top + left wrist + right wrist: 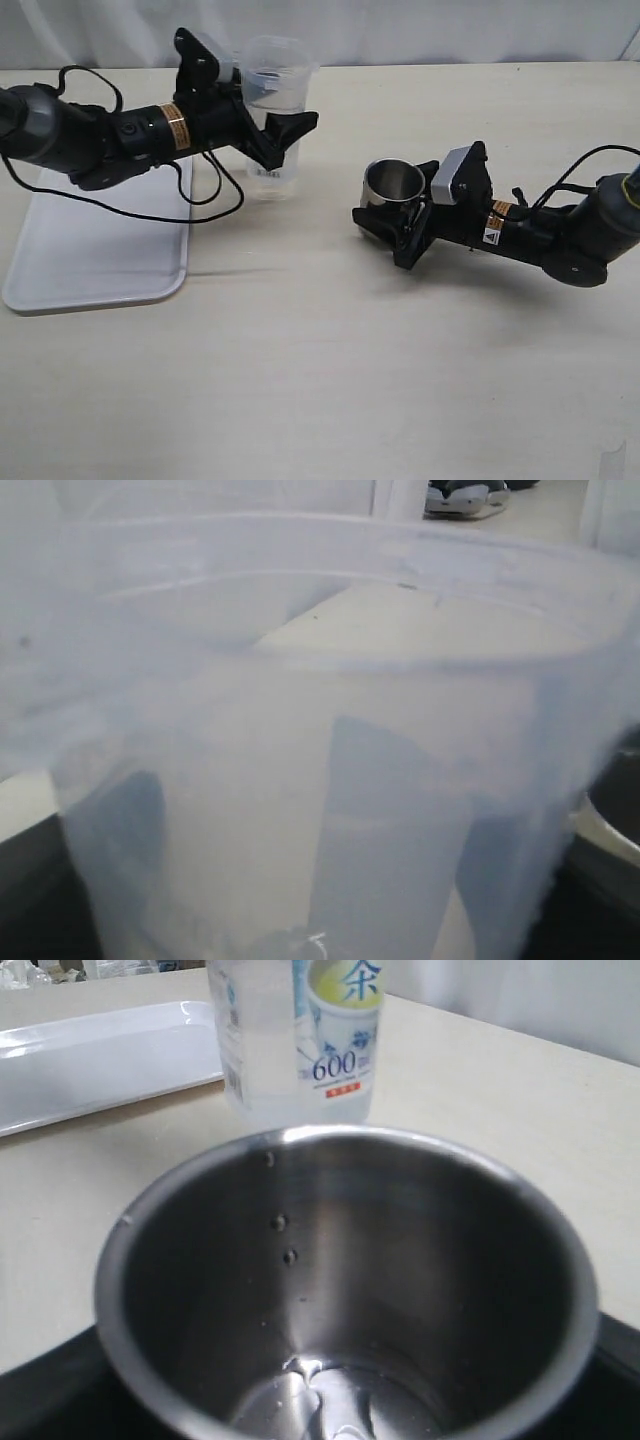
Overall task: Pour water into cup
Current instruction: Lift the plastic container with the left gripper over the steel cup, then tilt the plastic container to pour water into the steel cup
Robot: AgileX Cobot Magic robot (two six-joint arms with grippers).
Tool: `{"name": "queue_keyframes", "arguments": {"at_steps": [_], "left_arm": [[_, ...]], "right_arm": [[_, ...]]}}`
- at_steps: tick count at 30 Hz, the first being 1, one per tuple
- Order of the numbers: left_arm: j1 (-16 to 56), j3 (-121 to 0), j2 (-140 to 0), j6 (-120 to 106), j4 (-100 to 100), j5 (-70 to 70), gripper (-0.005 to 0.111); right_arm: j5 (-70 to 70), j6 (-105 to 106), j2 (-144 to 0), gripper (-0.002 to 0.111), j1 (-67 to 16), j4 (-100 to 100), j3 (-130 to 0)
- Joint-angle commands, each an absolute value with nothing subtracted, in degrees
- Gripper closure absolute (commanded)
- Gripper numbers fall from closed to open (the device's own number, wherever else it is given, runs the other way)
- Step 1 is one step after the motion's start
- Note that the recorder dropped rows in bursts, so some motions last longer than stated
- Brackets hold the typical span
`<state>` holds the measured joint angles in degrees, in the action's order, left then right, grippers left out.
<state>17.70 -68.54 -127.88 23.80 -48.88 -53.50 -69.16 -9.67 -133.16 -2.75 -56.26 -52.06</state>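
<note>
The steel cup (392,183) stands upright right of centre, and my right gripper (397,218) is shut on its lower body. In the right wrist view the cup (200,1290) fills the frame, with a little water (340,1405) at its bottom and drops on its inner wall. My left gripper (285,118) is shut on the clear plastic beaker (275,90), held upright at the back left of the cup. The beaker wall (300,680) fills the left wrist view, with the dark fingers (115,850) blurred behind it. Water in the beaker barely shows.
A white tray (90,260) lies at the left, also seen in the right wrist view (90,1060). Black cables (215,195) loop from the left arm over the tray's edge. The labelled beaker (300,1050) is the one in my left gripper.
</note>
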Motion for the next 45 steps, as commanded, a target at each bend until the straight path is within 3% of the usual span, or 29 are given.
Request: {"name": "queue_keyframes", "arguments": {"at_steps": [1,10,19,45], "left_arm": [[20.7,-72.1,-127.0,24.0,-49.4,-51.6,0.107],[25.1,-76.1,-127.0,21.5,-52.0,-43.1,0.107],[27.9,-76.2,-127.0,4.7,-51.9,-35.8,0.107],[28.0,-76.2,-127.0,-19.9,-51.4,-35.5,0.107]], "right_arm": [[-70.0,-10.3,-132.4,0.104,-2.8,-57.9,-52.5],[-70.0,-10.3,-131.1,0.104,-2.8,-61.9,-52.6],[-70.0,-10.3,-130.9,0.104,-2.8,-63.1,-52.6],[-70.0,-13.7,-130.9,0.104,-2.8,-68.6,-54.6]]}}
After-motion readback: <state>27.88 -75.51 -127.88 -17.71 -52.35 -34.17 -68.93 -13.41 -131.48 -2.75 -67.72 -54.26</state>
